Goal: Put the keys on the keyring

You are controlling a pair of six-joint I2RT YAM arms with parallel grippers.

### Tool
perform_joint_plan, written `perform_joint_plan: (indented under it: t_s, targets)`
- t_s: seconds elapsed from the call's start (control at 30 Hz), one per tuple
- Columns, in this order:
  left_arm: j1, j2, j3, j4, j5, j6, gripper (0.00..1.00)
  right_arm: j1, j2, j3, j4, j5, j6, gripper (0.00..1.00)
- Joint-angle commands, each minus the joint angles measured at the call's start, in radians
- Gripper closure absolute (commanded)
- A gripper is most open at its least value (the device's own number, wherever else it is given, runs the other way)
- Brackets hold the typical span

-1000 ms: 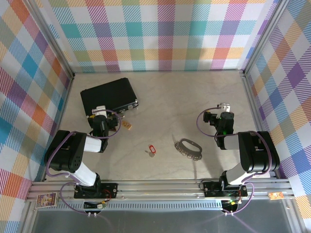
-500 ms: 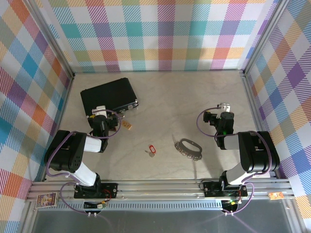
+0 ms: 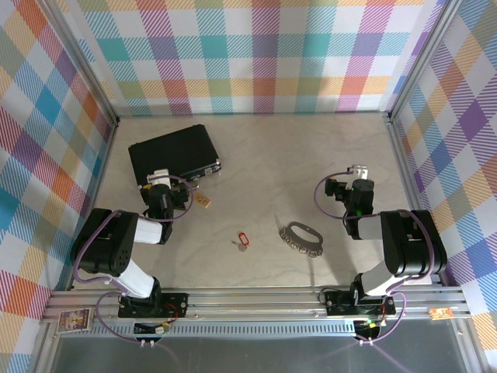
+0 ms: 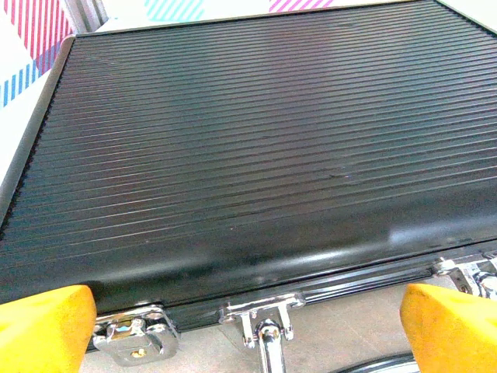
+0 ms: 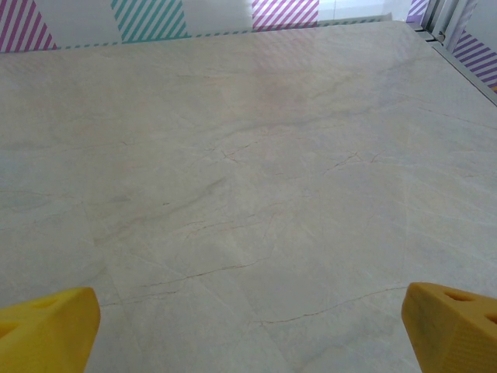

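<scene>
Key: small silver metal key with red plastic head (image 3: 242,239) on the pale desk (image 3: 295,155), near-right of the black ribbed case (image 3: 172,153)
Keyring: grey D-shaped metal keyring (image 3: 301,237) farther right of the case; apart from the key
Left claw (image 4: 248,330): spread wide, empty; at the case's latch edge
Right claw (image 5: 248,330): spread wide, empty; well right of the case

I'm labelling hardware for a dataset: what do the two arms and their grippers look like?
The left arm and right arm have chunky black joints, silver-white links and looping purple cables. The left gripper and right gripper are black with orange-yellow wedge fingertips.

Wide-spread gripper (image 5: 248,328) over pale tabletop (image 5: 248,140)
</scene>
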Motion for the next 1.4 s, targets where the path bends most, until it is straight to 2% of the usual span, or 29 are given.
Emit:
perform_joint_plan:
  t_s: [0.0, 0.83, 0.9, 1.03, 1.13, 1.27, 1.37]
  targets:
    - [0.005, 0.001, 0.011, 0.012, 0.001, -0.005, 0.0, 0.005, -0.003, 0.015, 0.007, -0.006, 0.003, 0.01]
    - [0.004, -0.01, -0.004, 0.032, -0.005, -0.006, 0.0, 0.006, -0.01, 0.012, 0.013, -0.007, -0.001, 0.01]
    - [0.004, -0.025, -0.006, 0.021, -0.007, -0.007, 0.0, 0.005, -0.042, 0.039, -0.073, -0.056, -0.016, 0.01]
    - [0.005, -0.051, -0.002, -0.003, 0.012, 0.001, 0.0, 0.009, -0.085, 0.044, -0.117, -0.066, -0.032, 0.01]
    - [0.003, -0.125, 0.008, -0.09, 0.013, 0.001, 0.0, 0.021, -0.149, 0.064, -0.21, -0.061, -0.047, 0.01]
    - [-0.006, -0.251, 0.036, -0.252, 0.004, -0.005, 0.0, 0.08, -0.243, 0.105, -0.366, 0.005, -0.069, 0.01]
    - [-0.03, -0.359, 0.08, -0.418, 0.005, -0.032, 0.0, 0.137, -0.311, 0.183, -0.567, 0.092, -0.009, 0.01]
